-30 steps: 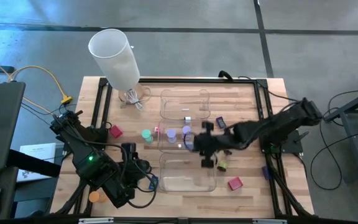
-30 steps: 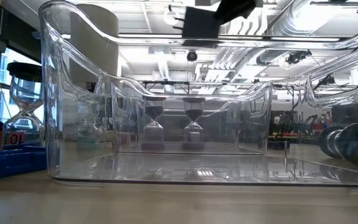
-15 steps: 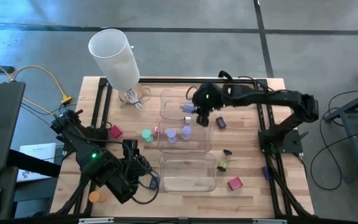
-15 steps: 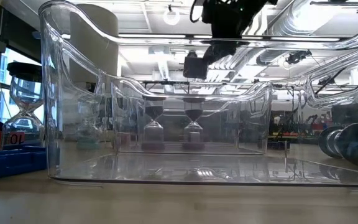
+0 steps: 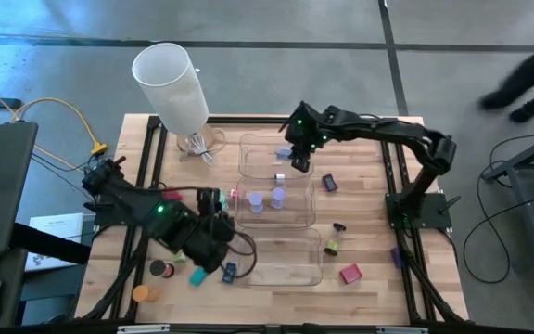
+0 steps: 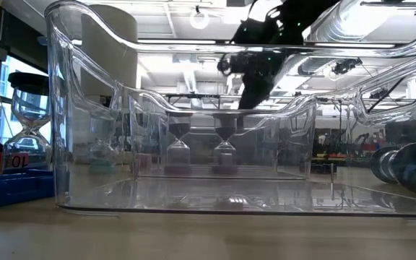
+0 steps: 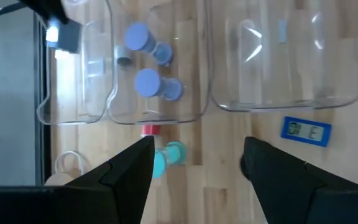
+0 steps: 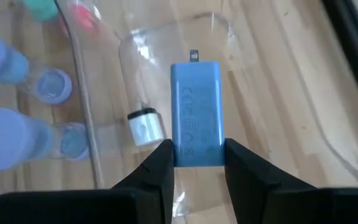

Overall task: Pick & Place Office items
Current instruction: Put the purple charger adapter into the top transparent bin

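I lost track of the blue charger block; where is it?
Blue charger block is clamped in the right end effector, above the far clear tray.

The high view looked straight down on the table (image 5: pixel 360 223); the low view peered level through a clear tray (image 6: pixel 193 195); both wrist views faced down, sharing the trays.

the right gripper (image 5: pixel 300 160), which a second ago hung over the table's middle right by the near tray (image 5: pixel 281 257), now sits over the far tray (image 5: pixel 276 153), clamped on a blue block (image 8: pixel 195 115). the left gripper (image 5: pixel 219 255) has swung right toward the near tray, uncovering a black disc (image 5: pixel 159 268) and a teal piece (image 5: pixel 196 276) at near left.
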Tool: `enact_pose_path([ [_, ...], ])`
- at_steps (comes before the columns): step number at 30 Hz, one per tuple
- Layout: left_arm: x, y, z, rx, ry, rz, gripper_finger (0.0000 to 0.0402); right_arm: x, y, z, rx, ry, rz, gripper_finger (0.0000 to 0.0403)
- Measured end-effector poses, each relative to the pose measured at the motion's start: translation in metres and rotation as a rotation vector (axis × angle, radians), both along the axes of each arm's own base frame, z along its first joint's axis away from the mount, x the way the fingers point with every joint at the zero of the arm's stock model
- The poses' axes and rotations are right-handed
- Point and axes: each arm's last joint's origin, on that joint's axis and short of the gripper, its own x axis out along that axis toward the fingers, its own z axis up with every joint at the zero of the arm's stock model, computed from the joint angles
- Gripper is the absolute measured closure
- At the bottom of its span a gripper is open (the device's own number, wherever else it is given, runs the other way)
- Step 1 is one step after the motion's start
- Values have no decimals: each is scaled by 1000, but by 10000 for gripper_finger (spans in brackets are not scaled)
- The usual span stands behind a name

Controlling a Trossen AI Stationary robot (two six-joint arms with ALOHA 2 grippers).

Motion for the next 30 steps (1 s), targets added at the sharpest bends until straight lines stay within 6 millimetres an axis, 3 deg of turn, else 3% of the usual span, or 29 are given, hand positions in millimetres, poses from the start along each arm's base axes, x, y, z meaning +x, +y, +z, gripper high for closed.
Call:
enact_pose_path([
  [8,9,19,0,-10,13,55,163,8,-8,-30,30,83,7,303],
  [17,11,23,0,-12,11,75,163,10,-8,-42,65,124,-4,303],
  [24,9,17,0,-44,-10,115,163,10,-8,-42,78,130,-33,212],
  [30,3,6,0,-69,-25,121,163,8,-6,-37,21,144,-58,198],
])
